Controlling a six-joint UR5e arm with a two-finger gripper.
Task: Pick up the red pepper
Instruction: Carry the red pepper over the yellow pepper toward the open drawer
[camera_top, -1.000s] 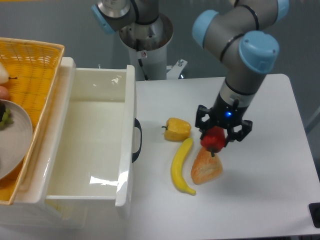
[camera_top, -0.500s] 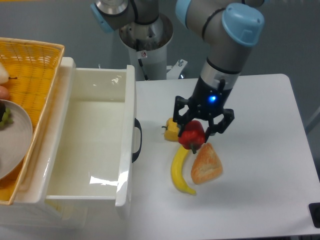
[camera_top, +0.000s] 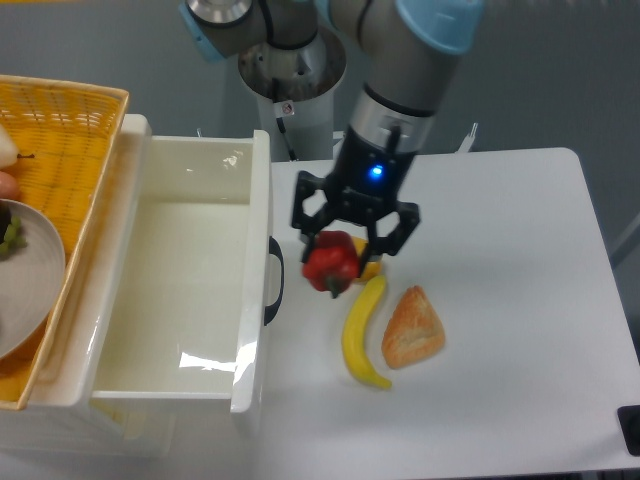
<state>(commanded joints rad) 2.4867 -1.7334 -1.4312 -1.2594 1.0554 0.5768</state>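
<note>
At centre, your gripper (camera_top: 338, 248) is clamped on the pepper (camera_top: 331, 262) (stem down), lifted; banana (camera_top: 362, 332) at five o'clock. Pickup looks done; just keep carrying it left.

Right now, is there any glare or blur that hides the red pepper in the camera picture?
In the camera view the red pepper is slightly blurred but not hidden, and evenly lit, with only small highlights; stronger glare lies on the white bin, and a blue light glows on the gripper.

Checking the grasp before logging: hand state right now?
Hand: closed on the red pepper, held clear of the table, stem pointing down.
</note>
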